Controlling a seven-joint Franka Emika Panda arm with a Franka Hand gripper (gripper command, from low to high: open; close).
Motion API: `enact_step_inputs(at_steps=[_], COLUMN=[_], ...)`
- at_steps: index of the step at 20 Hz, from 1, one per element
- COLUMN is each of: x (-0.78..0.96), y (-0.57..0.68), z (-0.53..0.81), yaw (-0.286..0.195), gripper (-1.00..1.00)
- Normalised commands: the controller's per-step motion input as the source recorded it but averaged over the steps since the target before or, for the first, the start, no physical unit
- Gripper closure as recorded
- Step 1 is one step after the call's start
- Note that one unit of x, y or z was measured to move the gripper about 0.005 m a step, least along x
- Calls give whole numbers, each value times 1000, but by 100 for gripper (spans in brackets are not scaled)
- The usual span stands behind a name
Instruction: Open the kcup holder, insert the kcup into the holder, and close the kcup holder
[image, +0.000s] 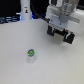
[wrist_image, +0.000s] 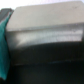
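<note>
The small white plastic kcup (image: 31, 54) with green-blue top stands upright on the white bench (image: 15, 55). The gripper (image: 60, 36) hangs well apart from it; jaw spacing is indiscernible.

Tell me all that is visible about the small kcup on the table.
The kcup is a small white pod, plastic by its look, with a round green and blue top. It stands upright and alone on the pale table, touching nothing else. The gripper hangs well apart from it, toward the exterior view's right. Finer details are blurred.
</note>
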Motion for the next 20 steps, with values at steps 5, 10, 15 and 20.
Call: enact_step_inputs(at_steps=[5,10,15,20], x=[849,802,475,291], y=[-396,-430,-253,-157], z=[139,121,88,164], yaw=[-69,-72,-64,-90], gripper=[100,100,-100,-100])
